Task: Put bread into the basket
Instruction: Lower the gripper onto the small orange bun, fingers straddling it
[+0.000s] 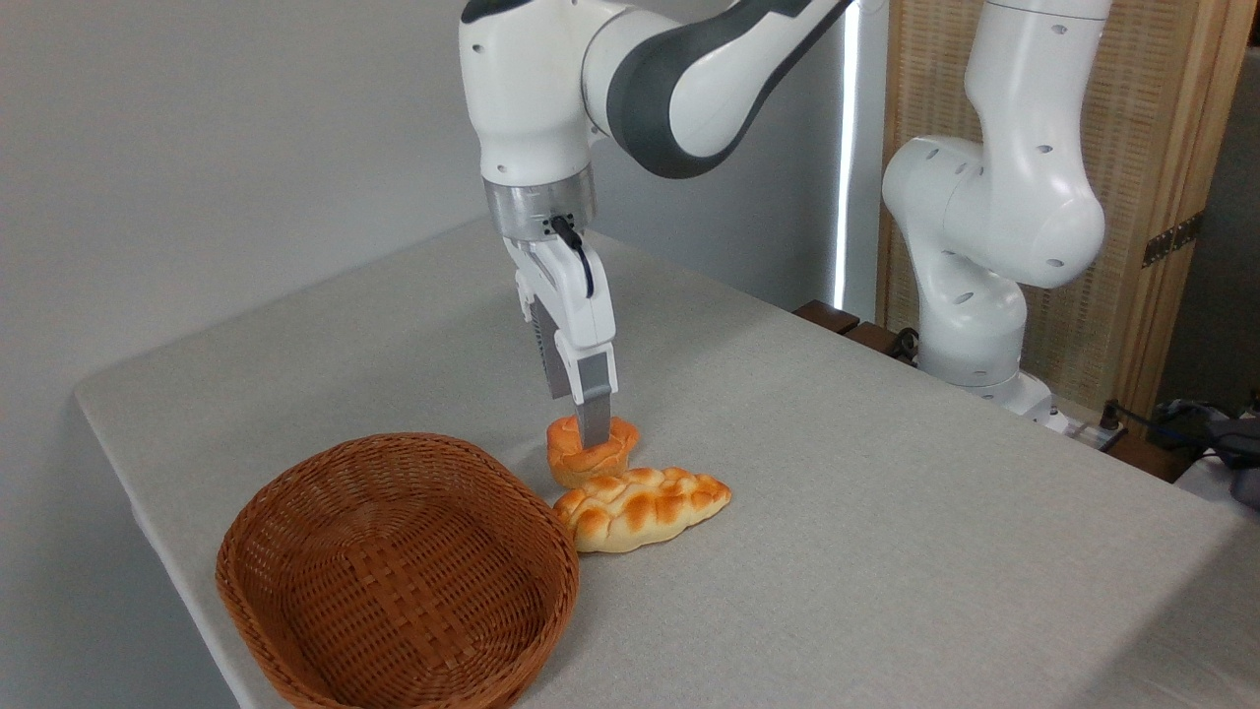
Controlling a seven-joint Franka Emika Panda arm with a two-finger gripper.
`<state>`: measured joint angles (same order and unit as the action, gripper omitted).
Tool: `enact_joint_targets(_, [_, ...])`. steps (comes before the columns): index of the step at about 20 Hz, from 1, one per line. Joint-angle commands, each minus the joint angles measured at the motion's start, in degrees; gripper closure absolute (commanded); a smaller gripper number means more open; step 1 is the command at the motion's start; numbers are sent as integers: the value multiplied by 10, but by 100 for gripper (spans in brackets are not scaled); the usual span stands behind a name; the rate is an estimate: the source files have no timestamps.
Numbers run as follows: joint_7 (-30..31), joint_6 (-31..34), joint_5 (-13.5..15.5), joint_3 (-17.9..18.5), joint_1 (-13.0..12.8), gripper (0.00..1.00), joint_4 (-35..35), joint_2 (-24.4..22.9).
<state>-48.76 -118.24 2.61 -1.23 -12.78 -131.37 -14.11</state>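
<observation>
Two breads (583, 459), pincer (594, 429) open at one

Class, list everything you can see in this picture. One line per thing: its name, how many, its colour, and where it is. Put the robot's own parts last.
table: one, pale grey, fills the scene
basket: one, brown wicker, front left, empty
bun: one, orange-brown, behind the loaf, right of the basket
braided loaf: one, pale golden, beside the basket's right rim
woven screen: one, tan with wooden frame, back right
cables: dark, far right edge
arm: one, white and grey, based back right
tool: one, white with grey fingers, down on the bun; open
</observation>
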Motion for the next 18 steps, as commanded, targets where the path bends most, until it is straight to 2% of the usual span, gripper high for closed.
enact_joint_targets(1, [-13, -25, 1, 5, -2, 0, -19, -1])
enact_joint_targets(13, [-49, -70, 0, 5, -2, 2, -47, 10])
enact_joint_targets(15, [-65, -70, 0, 4, -2, 25, -47, 10])
enact_joint_targets(16, [-71, -70, 1, 4, -2, 30, -47, 10])
enact_joint_targets(17, [-84, -69, 1, 4, -2, 39, -47, 10])
enact_joint_targets(18, [-89, -69, 1, 4, -2, 42, -47, 10])
